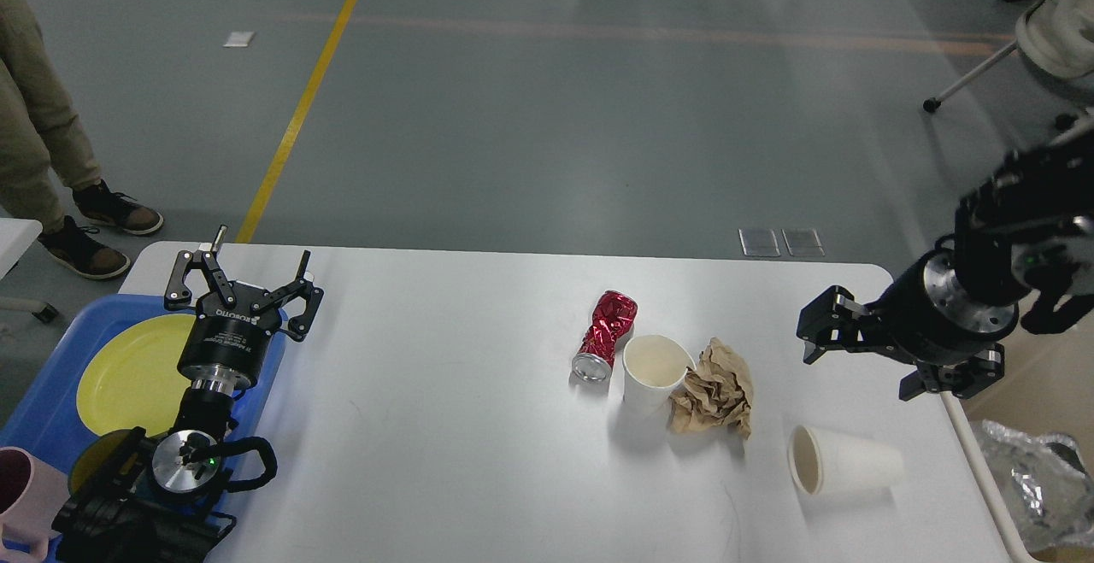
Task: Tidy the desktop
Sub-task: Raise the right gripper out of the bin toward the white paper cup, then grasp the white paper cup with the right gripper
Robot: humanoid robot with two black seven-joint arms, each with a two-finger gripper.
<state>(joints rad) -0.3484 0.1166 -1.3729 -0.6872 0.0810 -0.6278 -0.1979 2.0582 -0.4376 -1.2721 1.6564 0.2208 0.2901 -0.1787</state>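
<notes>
Four pieces of litter sit clustered right of centre on the desk [444, 460], the white desktop that fills the lower view: a crushed red can [605, 335] lying on its side, an upright paper cup [652, 372] just beside it, a crumpled brown paper wad [714, 388] touching that cup, and a second paper cup [842, 460] tipped over nearer the right edge. Above that fallen cup hangs the right claw [819, 335], empty; its dark fingers point downward and I cannot tell how far apart they stand. It seems poised to collect rubbish for the bin at right, where crumpled foil [1034, 486] lies. The left claw [244, 277] rests wide open over the blue tray [38, 401] holding a yellow plate [128, 371], apparently parked clear.
</notes>
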